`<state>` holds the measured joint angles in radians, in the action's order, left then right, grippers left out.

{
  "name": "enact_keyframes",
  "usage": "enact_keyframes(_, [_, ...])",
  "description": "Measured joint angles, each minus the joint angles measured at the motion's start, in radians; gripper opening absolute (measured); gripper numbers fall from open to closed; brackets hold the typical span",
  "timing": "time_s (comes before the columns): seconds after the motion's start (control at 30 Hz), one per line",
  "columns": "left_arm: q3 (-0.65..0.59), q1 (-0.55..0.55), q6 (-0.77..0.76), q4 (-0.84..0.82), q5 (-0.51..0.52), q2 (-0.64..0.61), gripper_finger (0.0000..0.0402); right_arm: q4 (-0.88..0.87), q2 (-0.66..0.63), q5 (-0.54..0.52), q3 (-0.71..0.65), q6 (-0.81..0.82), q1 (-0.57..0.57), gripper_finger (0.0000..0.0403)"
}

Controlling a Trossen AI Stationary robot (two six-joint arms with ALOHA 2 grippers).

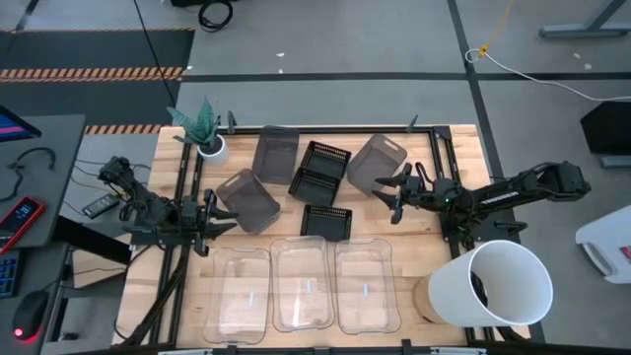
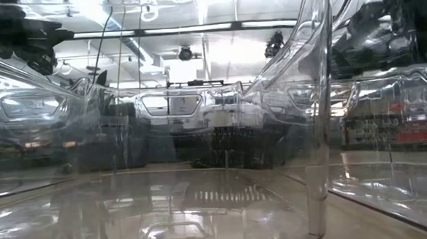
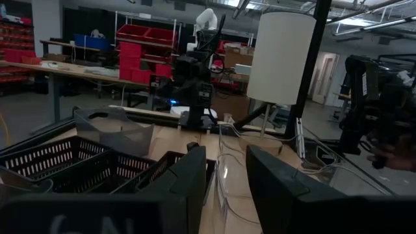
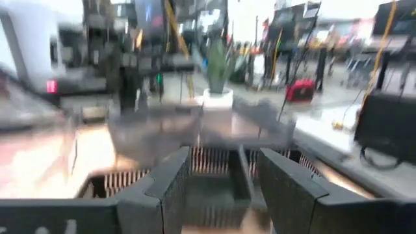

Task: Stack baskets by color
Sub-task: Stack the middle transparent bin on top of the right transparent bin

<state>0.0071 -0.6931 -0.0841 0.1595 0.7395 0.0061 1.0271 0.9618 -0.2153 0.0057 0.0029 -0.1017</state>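
Baskets counted on your table: nine, none stacked.
You had three clear (image 1: 306,284) along the near edge, three smoky grey (image 1: 274,154) and three black (image 1: 325,222) behind; left gripper (image 1: 216,223) and right gripper (image 1: 389,193) both stood parted, empty.

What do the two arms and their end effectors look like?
Both arms are dark, slim and jointed, with thin cables along them. The left end effector and the right end effector each have two tapered, matte black fingers.
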Motion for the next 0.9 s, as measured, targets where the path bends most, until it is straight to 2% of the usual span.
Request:
enact_keyframes(0.2, [0.000,0.000,0.000,0.000,0.000,0.000,0.0117,0.170,0.000,0.017,0.012,0.263,0.000,0.0183])
enact_keyframes(0.37, [0.000,0.000,0.000,0.000,0.000,0.000,0.0117,0.186,0.002,0.143,0.089,0.391,0.002,0.0183])
enact_keyframes(0.5, [0.000,0.000,0.000,0.000,0.000,0.000,0.0117,0.184,0.002,0.276,0.174,0.366,0.002,0.0183])
enact_keyframes(0.57, [0.000,0.000,0.000,0.000,0.000,0.000,0.0117,0.178,0.002,0.303,0.203,0.319,0.002,0.0183])
enact_keyframes(0.77, [0.000,0.000,0.000,0.000,0.000,0.000,0.0117,0.101,0.003,0.306,0.226,0.251,0.002,0.0183])
enact_keyframes(0.9, [0.000,0.000,0.000,0.000,0.000,0.000,0.0117,0.035,0.003,0.275,0.226,0.307,0.002,0.0183])
